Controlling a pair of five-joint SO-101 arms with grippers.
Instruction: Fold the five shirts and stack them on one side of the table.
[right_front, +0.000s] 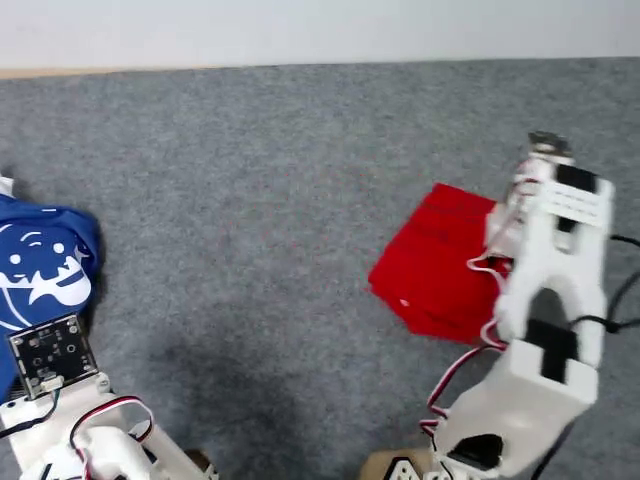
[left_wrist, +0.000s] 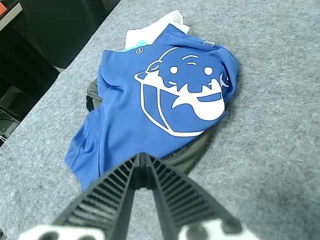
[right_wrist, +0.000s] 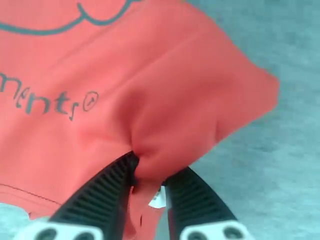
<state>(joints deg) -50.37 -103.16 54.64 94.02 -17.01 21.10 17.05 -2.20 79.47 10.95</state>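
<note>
my right jaws: clamped on a fold of red shirt (right_front: 435, 265), which lies on the table (right_front: 250, 180), right side | my left jaws: closed, empty, over blue shirt (left_wrist: 165, 100) | risk: shallow pinch; cloth may slip out, or dragging may open the fold

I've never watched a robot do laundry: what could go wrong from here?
The right jaws pinch just a small bunch of the red shirt near its edge, so it might slip free, or dragging could rumple it. The blue shirt lies rumpled over a dark garment and a white one; grabbing it might drag those along.
</note>
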